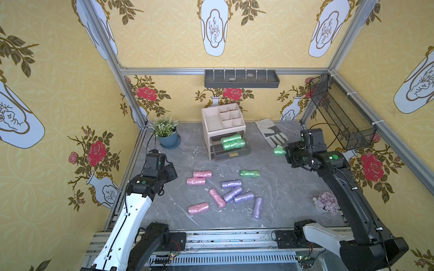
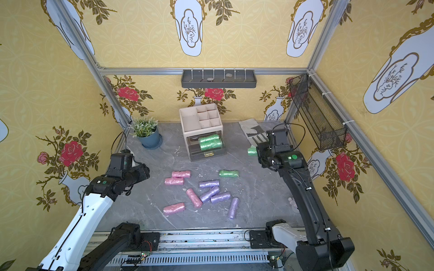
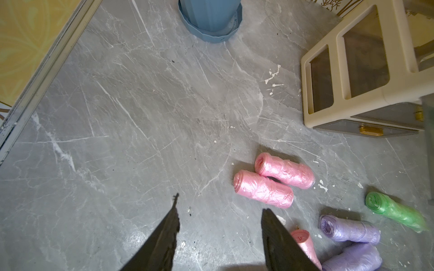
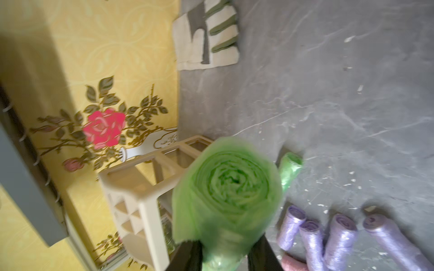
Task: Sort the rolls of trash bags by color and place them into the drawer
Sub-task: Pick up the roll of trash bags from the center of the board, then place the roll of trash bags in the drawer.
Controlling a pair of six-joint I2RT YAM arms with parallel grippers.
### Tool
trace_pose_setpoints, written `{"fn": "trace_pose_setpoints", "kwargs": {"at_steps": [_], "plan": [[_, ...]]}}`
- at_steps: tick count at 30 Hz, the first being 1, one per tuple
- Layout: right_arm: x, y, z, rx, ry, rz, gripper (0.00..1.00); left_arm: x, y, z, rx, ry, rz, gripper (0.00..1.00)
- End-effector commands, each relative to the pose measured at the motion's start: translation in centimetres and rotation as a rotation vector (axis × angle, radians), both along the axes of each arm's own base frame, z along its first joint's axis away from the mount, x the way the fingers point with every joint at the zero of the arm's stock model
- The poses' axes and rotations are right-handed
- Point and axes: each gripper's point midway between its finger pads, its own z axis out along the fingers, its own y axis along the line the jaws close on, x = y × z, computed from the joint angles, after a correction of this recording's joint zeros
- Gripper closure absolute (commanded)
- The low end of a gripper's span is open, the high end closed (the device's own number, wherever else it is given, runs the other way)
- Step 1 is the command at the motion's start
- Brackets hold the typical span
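The beige drawer chest (image 1: 223, 122) stands at the back, its top drawer (image 1: 231, 146) pulled out with two green rolls (image 1: 232, 142) inside. My right gripper (image 1: 283, 151) hangs to the chest's right, above the table, shut on a green roll (image 4: 225, 187). One more green roll (image 1: 249, 173) lies on the table. Several pink rolls (image 1: 199, 177) and several purple rolls (image 1: 234, 191) lie scattered mid-table. My left gripper (image 3: 220, 203) hovers open and holds nothing, left of the pink pair (image 3: 272, 180).
A potted plant (image 1: 166, 133) stands at the back left and a work glove (image 1: 270, 132) lies at the back right. A lilac flower cluster (image 1: 326, 203) sits near the right arm. A wire basket (image 1: 340, 112) and a grey tray (image 1: 242, 78) hang on the walls.
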Motion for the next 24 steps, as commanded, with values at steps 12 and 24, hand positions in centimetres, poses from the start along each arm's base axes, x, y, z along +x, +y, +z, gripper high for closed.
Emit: {"fn": "trace_pose_setpoints", "kwargs": {"at_steps": [12, 24], "plan": [[4.2, 13.7, 7.7, 0.037, -0.19, 0.422, 0.69, 0.1, 0.2, 0.3, 0.006, -0.015, 0.004, 0.42], [4.8, 22.6, 5.0, 0.093, -0.076, 0.587, 0.71, 0.0, 0.3, 0.6, 0.0, -0.029, 0.009, 0.41]]}}
